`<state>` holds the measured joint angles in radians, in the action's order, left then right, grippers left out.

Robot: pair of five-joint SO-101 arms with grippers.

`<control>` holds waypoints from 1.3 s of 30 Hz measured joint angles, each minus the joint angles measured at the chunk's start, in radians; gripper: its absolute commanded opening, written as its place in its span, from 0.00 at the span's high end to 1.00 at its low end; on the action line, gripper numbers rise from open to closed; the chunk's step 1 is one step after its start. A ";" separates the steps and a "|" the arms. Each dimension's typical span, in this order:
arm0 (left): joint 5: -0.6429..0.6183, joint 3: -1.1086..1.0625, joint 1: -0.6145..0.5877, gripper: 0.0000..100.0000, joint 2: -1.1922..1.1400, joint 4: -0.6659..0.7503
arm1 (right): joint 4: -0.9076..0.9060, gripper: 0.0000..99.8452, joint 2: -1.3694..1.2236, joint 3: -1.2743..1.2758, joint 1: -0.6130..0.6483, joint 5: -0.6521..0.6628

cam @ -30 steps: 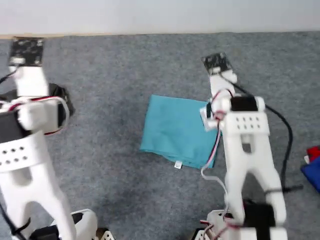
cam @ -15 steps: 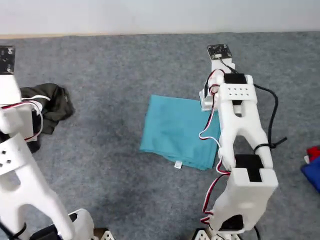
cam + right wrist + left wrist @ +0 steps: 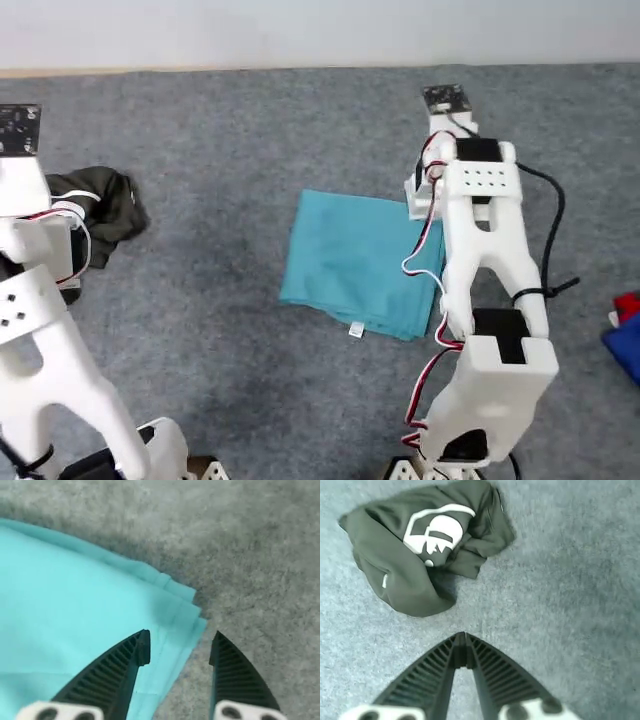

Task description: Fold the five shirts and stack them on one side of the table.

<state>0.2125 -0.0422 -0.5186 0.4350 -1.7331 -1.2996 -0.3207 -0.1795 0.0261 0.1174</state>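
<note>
Grey carpet-like fabric covers the desk (image 3: 230, 120). Nearest, at the right edge, lies a bit of red and blue cloth (image 3: 626, 330), probably more shirts. Mid-desk lies the teal shirt (image 3: 355, 265), folded into a rectangle. The right tool (image 3: 180, 640) hangs released over its far right corner, one jaw above the stacked layers and the other above bare carpet. Closing here risks pinching just the top layer, and a pull would then peel the fold open. Well apart on the left lies the dark shirt (image 3: 100, 215), crumpled. The left tool (image 3: 465, 639) is clenched on nothing beside it. Lowered like that, it would shove the heap instead of gripping it. Beyond runs a pale wall (image 3: 320, 30).
</note>
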 measured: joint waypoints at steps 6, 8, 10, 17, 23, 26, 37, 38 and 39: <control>0.000 -0.002 0.000 1.00 0.000 0.002 | 0.014 0.79 -0.041 -0.008 -0.023 0.000; 0.000 -0.002 0.000 1.00 0.000 0.002 | 0.032 0.80 -0.081 -0.008 -0.021 -0.003; 0.000 -0.002 0.000 1.00 0.000 0.002 | 0.052 0.83 -0.114 -0.008 -0.023 -0.003; 0.000 -0.002 0.000 1.00 0.000 0.002 | 0.063 0.98 -0.132 -0.063 0.005 -0.003; 0.000 -0.002 0.000 1.00 0.000 0.002 | 0.063 0.99 -0.132 -0.101 0.002 -0.003; 0.000 -0.002 0.000 1.00 0.000 0.002 | 0.063 0.99 -0.132 -0.107 0.003 -0.003; 0.000 -0.002 0.000 1.00 0.000 0.002 | 0.063 0.99 -0.144 -0.198 -0.011 0.043; 0.000 -0.002 0.000 1.00 0.000 0.002 | 0.064 0.99 -0.146 -0.198 -0.020 0.043; 0.000 -0.002 0.000 1.00 0.000 0.002 | 0.064 0.99 -0.157 -0.198 -0.026 0.043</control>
<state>0.2125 -0.0437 -0.5186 0.4350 -1.7315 -1.2352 -0.4772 -0.3775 0.0000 0.1603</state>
